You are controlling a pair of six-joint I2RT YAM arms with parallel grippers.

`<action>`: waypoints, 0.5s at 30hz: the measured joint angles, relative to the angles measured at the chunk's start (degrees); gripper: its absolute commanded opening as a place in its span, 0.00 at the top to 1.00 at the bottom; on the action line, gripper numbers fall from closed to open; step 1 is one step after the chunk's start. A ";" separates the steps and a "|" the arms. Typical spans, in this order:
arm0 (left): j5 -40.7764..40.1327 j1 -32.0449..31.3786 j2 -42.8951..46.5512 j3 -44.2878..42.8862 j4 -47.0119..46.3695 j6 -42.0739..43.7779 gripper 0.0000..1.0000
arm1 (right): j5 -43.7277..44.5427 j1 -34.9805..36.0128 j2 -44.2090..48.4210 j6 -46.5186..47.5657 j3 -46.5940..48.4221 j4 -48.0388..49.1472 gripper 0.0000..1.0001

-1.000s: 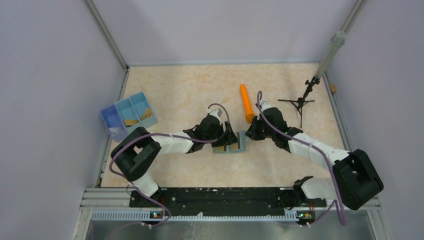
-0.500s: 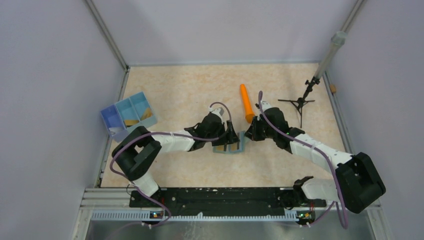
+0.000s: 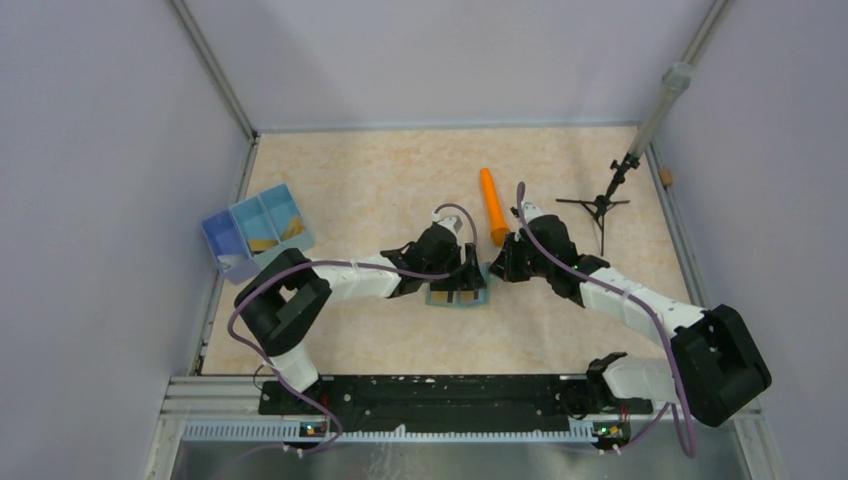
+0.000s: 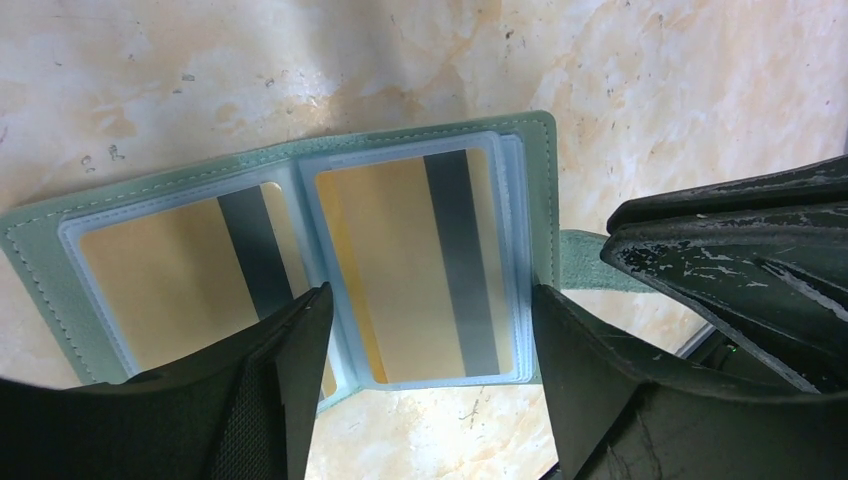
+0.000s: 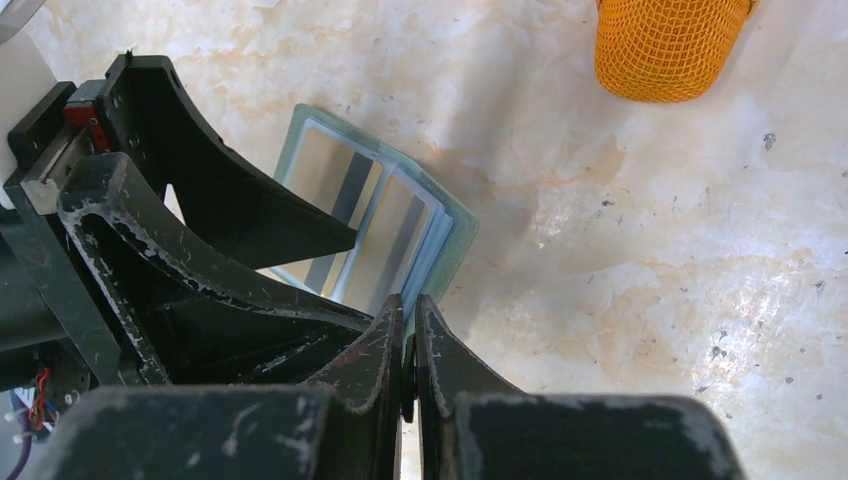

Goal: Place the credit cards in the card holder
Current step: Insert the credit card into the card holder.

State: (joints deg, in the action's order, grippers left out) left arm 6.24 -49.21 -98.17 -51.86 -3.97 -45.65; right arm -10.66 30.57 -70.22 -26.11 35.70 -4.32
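Note:
The card holder lies open on the table, grey-green outside and pale blue inside. Two gold credit cards with dark stripes sit in its clear sleeves, one in the left page and one in the right page. My left gripper hangs open just above, its fingers to either side of the right page. My right gripper is shut on the holder's green closing tab at its right edge. The holder also shows in the right wrist view.
An orange mesh cylinder lies just behind the two grippers. A blue three-compartment tray with gold cards in it stands at the left edge. A small black tripod stand is at the back right.
My left gripper has moved only slightly right, still over the card holder. The holder's right side, raised before, now lies flatter. The right gripper has stayed shut at the holder's right edge.

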 measured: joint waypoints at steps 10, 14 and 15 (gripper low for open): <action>-2.08 -0.50 0.00 -0.70 2.27 0.72 0.26 | 0.96 0.00 0.00 0.00 0.00 -0.15 1.00; -2.71 -0.59 0.00 -0.70 2.32 0.79 0.26 | 1.42 0.00 0.00 0.02 0.00 -0.46 1.00; -2.86 -0.61 0.00 -0.70 2.32 0.79 0.26 | 1.57 0.00 0.00 0.02 0.00 -0.57 1.00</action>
State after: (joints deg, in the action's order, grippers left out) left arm 3.38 -49.82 -98.17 -52.56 -1.65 -44.86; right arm -9.08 30.57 -70.22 -26.09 35.70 -4.89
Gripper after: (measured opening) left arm 0.739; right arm 0.021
